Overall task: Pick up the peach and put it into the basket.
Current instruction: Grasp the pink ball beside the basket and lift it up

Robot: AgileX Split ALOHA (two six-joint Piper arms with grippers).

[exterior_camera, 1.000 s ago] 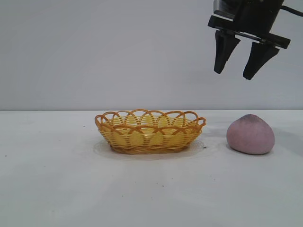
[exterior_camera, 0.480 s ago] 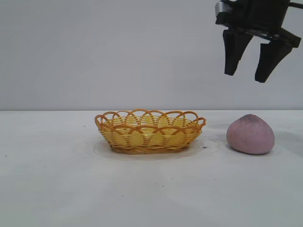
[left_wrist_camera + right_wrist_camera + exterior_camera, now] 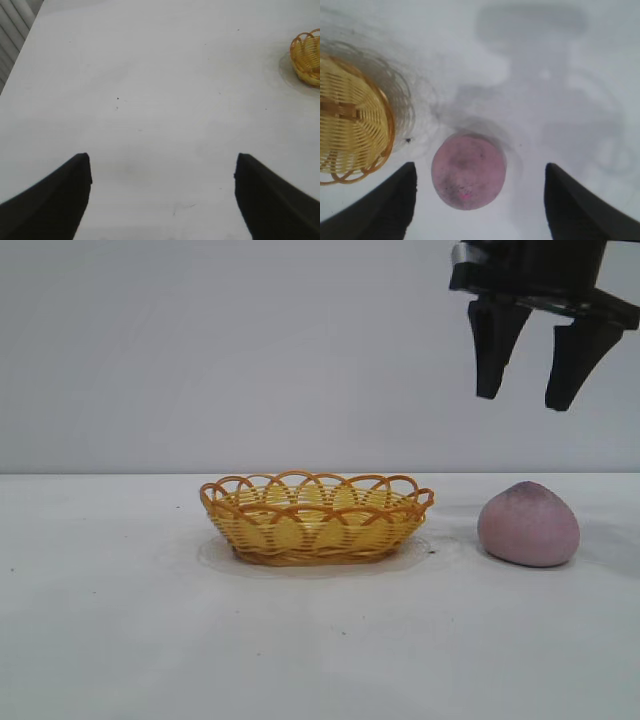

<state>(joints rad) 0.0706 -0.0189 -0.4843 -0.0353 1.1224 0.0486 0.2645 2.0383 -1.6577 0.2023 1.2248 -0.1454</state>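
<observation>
Two tools stand open: the left tool point(image 3: 160, 200) idles over bare white tabletop point(image 3: 120, 640). At centre sits the yellow woven wicker basket point(image 3: 317, 518); at its three o'clock rests the dusty pink rounded peach point(image 3: 529, 524), untouched. The right tool point(image 3: 530, 395), at the peach's twelve o'clock, should probably descend straight, straddling the widest part.
</observation>
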